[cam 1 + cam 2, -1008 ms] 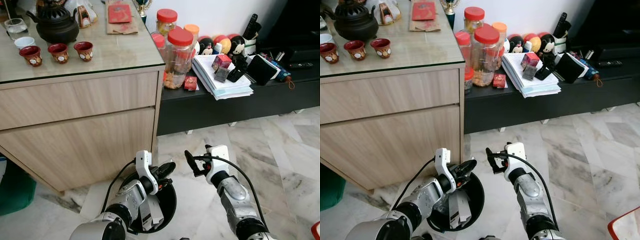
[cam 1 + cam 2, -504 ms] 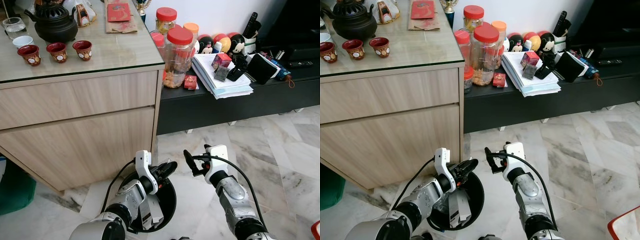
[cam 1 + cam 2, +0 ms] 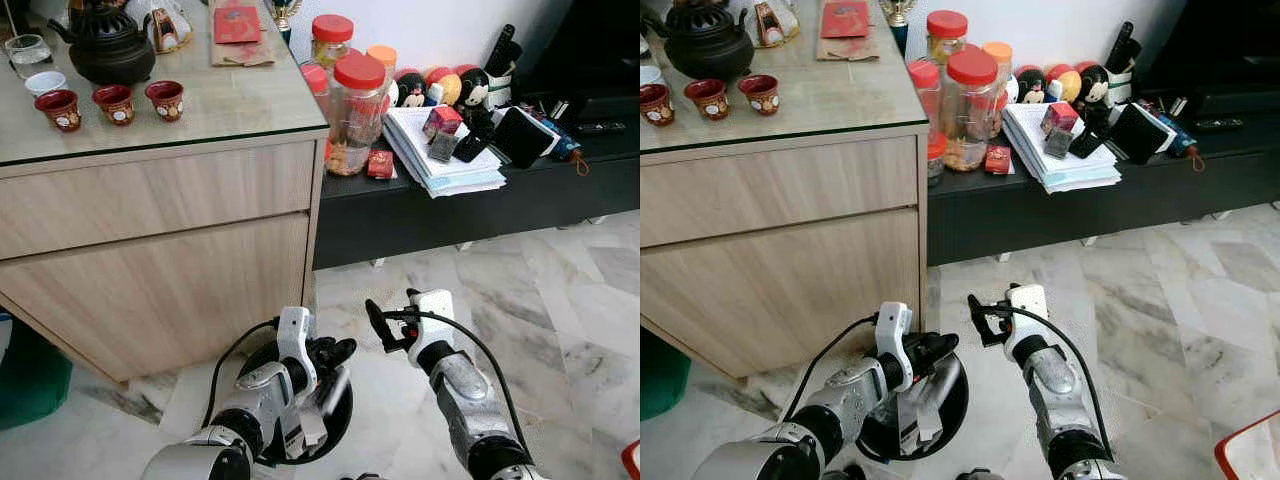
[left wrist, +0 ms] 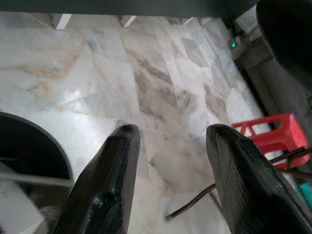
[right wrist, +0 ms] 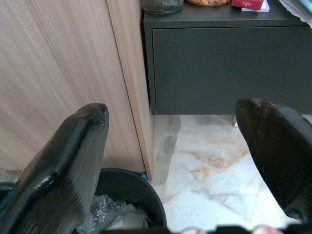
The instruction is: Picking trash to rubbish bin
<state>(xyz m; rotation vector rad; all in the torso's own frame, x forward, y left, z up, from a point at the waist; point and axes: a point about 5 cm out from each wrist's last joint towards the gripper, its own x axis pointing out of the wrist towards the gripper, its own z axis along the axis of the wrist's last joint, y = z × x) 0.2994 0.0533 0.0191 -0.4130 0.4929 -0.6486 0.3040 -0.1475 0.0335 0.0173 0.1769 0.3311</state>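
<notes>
While left claw (image 3: 343, 350) gapes, black round bin (image 3: 338, 425) holds crumpled trash (image 5: 108, 213).

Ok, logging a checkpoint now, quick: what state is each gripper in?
Left gripper: open, holding nothing, above the black rubbish bin.
Right gripper: open, holding nothing, over the marble floor.

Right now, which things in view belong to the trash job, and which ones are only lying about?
For the job:
- black rubbish bin on the marble floor
- trash inside it
- left gripper, open above the bin
- right gripper, open beside it

Just lying about:
- teapot and red cups
- red-lidded jars
- stack of papers
</notes>
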